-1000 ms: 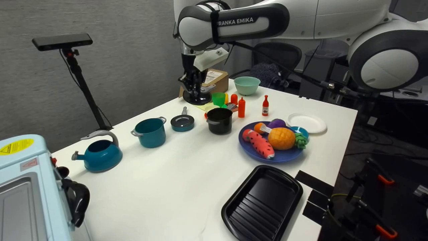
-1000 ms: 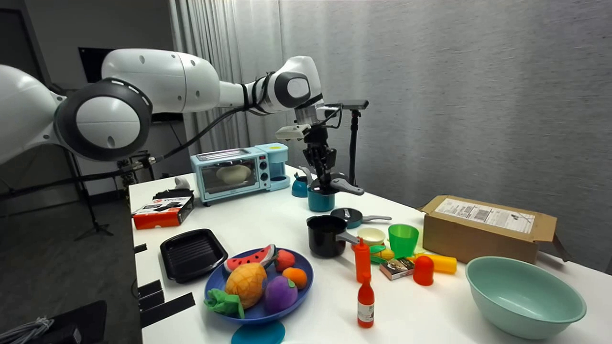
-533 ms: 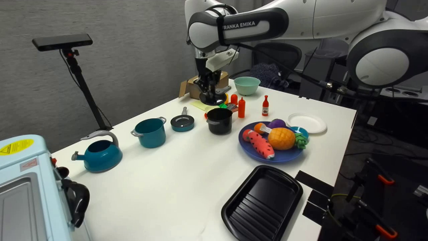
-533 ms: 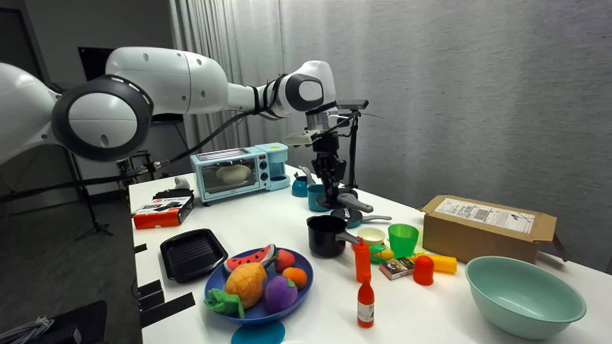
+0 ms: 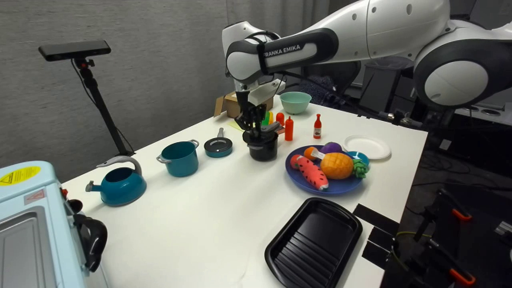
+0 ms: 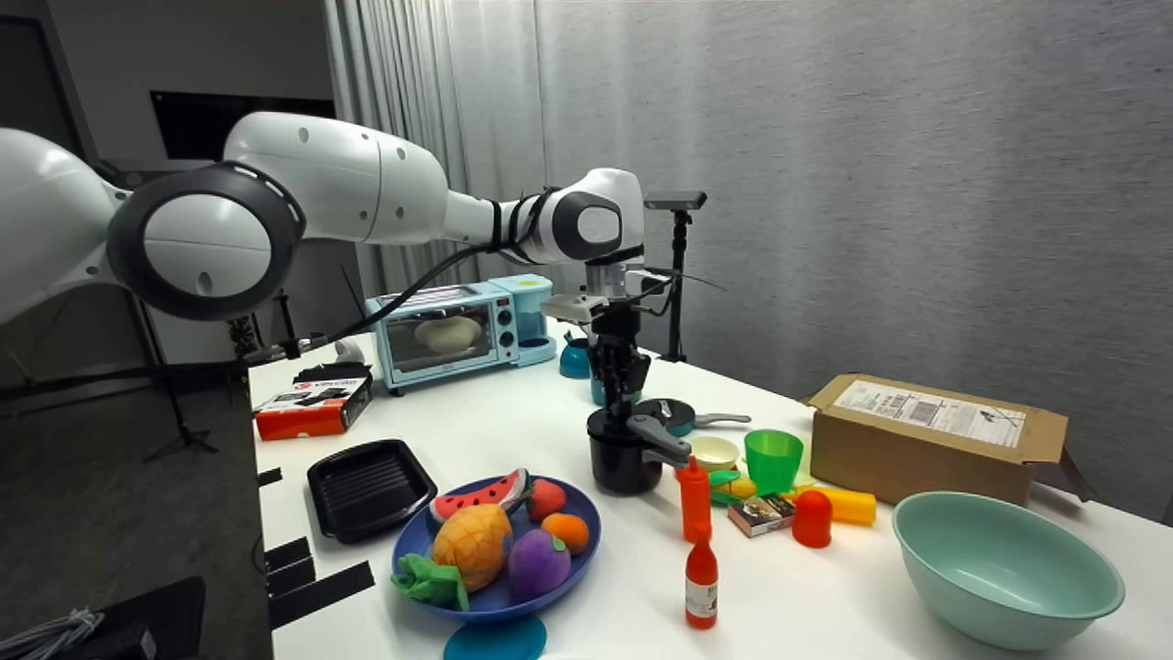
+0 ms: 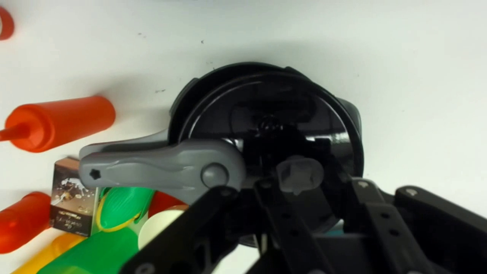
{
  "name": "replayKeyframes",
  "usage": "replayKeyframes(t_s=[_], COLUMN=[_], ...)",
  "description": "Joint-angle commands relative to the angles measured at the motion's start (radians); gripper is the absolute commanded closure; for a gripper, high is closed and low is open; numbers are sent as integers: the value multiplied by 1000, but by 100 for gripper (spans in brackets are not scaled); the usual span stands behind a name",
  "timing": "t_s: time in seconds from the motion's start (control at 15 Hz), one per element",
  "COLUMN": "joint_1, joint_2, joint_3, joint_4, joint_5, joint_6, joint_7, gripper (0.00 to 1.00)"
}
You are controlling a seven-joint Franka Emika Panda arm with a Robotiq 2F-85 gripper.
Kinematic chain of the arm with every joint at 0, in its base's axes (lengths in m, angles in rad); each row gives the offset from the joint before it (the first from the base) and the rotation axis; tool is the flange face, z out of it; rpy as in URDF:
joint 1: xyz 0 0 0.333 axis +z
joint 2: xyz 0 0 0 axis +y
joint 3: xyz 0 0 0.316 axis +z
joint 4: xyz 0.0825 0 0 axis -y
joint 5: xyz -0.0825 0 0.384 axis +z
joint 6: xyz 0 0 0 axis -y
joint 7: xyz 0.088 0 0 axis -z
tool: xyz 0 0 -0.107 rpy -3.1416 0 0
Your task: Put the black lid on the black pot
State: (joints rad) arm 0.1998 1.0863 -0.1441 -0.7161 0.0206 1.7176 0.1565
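The black lid [image 7: 262, 108] is round and glossy, with a grey handle [image 7: 163, 163] pointing left in the wrist view. It lies over the rim of the black pot [image 7: 186, 99], shifted a little sideways, so a crescent of the pot's opening shows. In both exterior views the lid [image 5: 248, 140] [image 6: 603, 424] is at the top of the pot [image 5: 264, 153] [image 6: 625, 470]. Whether it rests fully on the rim cannot be told. My gripper [image 7: 304, 182] points down, its fingers closed around a greyish knob at the lid's middle. The pot's own grey handle lies under the lid's handle.
Close to the pot stand a red squeeze bottle [image 5: 289, 129], a small box [image 7: 72, 198], a green cup [image 6: 772, 460] and a cream bowl [image 6: 712, 453]. A teal pan [image 5: 218, 149] and teal pot [image 5: 182, 160] are nearby. A blue plate [image 5: 296, 176] holds toy food.
My gripper has carried the black lid from beyond the black pot to over it, then lowered it to the rim. The pot and other things have not moved.
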Motion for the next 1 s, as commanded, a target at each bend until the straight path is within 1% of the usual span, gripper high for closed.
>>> replayKeyframes(t_s=[0.0,0.27,0.6,0.87,0.93], joint_1=[1,-2,-5,0,-15], joint_2=[-28,-61,-146,-244,-245], joint_3=[6,2,-1,-7,41], joint_4=[-66,-120,-261,-440,-453], joint_5=[6,3,2,6,-26], joint_6=[72,117,170,356,393], joint_7=[-8,-12,-17,11,40], gripper=[91,91,91,91,91])
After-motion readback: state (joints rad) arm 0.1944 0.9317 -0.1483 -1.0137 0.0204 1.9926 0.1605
